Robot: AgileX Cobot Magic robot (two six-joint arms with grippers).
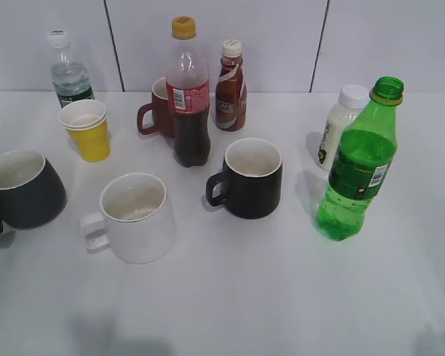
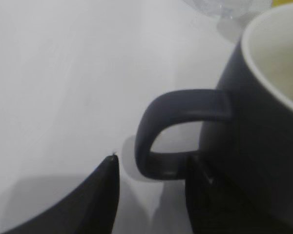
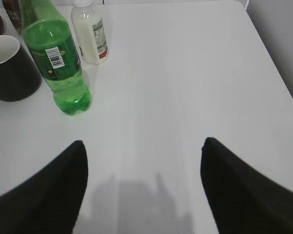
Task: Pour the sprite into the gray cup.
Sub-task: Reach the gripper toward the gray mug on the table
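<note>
The gray cup (image 1: 22, 189) stands at the table's far left, upright, off-white inside. In the left wrist view its handle (image 2: 158, 122) lies between my left gripper's (image 2: 154, 168) two fingers. The jaws are open, with a gap between the left finger and the handle. The sprite (image 1: 358, 167) stands upright and capped at the right, partly full. It also shows in the right wrist view (image 3: 58, 58), far ahead and to the left of my right gripper (image 3: 144, 151). That gripper is open and empty over bare table and is out of the exterior view.
A white mug (image 1: 136, 216) and a black mug (image 1: 251, 178) stand between cup and sprite. Behind are a cola bottle (image 1: 188, 93), red mug (image 1: 157, 111), coffee bottle (image 1: 230, 87), yellow cup (image 1: 89, 132), water bottle (image 1: 68, 70) and white bottle (image 1: 341, 126).
</note>
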